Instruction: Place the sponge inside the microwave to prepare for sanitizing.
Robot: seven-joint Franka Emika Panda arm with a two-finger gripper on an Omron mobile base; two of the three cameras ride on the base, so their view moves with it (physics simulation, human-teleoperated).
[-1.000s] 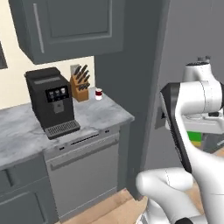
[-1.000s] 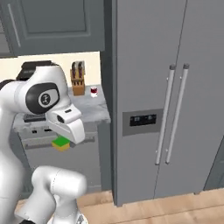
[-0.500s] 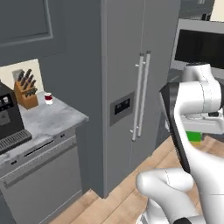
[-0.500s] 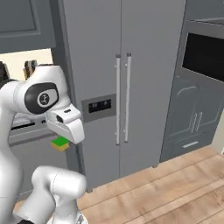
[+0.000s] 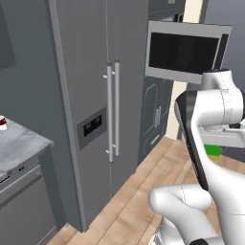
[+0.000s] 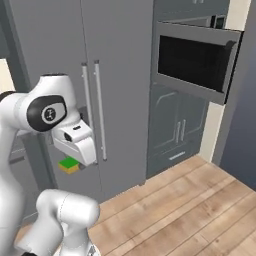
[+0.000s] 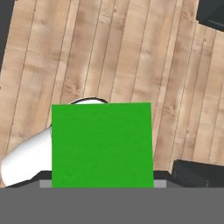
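Note:
The sponge is a bright green block that covers the middle of the hand view, above the wooden floor. From the right base view it shows green over yellow, just under my white hand. My gripper is shut on the sponge, and its fingertips show on either side of it. In the left base view a green edge of the sponge peeks out beside my arm. The microwave sits high in the cabinet wall at the right, well away from the gripper; its grey-framed black glass door appears swung outward.
A tall grey fridge with two vertical handles stands to the left of the microwave column. Grey cabinet doors sit below the microwave. At far left are a marble counter with a small cup and a dishwasher front. Wooden floor spreads to the right.
The whole picture has swung right with the base: coffee machine and knife block have left view, while the fridge and microwave have come in. The sponge stays in the gripper.

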